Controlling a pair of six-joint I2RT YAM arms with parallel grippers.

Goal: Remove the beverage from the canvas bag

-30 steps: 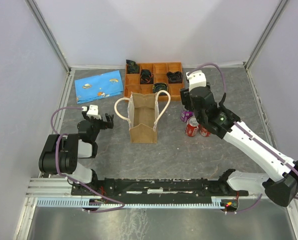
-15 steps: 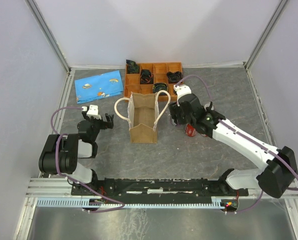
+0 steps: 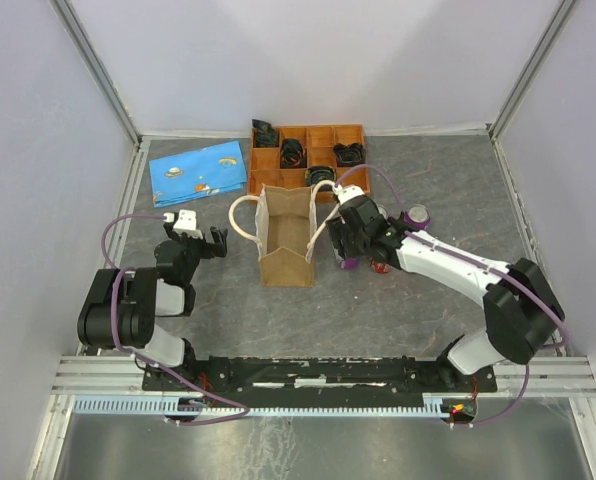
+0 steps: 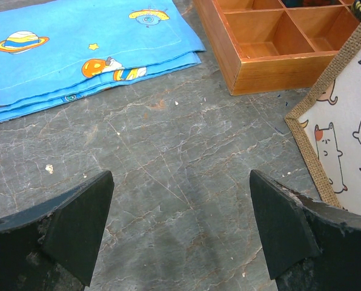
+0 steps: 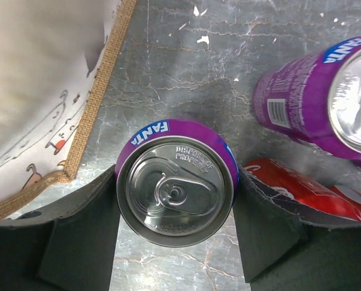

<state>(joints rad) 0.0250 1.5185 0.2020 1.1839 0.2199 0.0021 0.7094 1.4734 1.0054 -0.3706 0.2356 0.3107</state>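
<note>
right gripper (image 5: 177,205) clenched on an upright purple fanta aluminium can (image 5: 175,182), tan burlap-edged canvas bag (image 5: 41,91) just left, outside it, red soda can (image 5: 301,194) close right, a second ago this gripper hung further right, away from the bag

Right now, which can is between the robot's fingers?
The purple can nearest the canvas bag; the other purple can and the red can sit outside.

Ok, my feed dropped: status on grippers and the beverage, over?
Left gripper open, empty. Right gripper shut on purple Fanta can, outside the canvas bag, beside it. Second purple can and red can close by.
</note>
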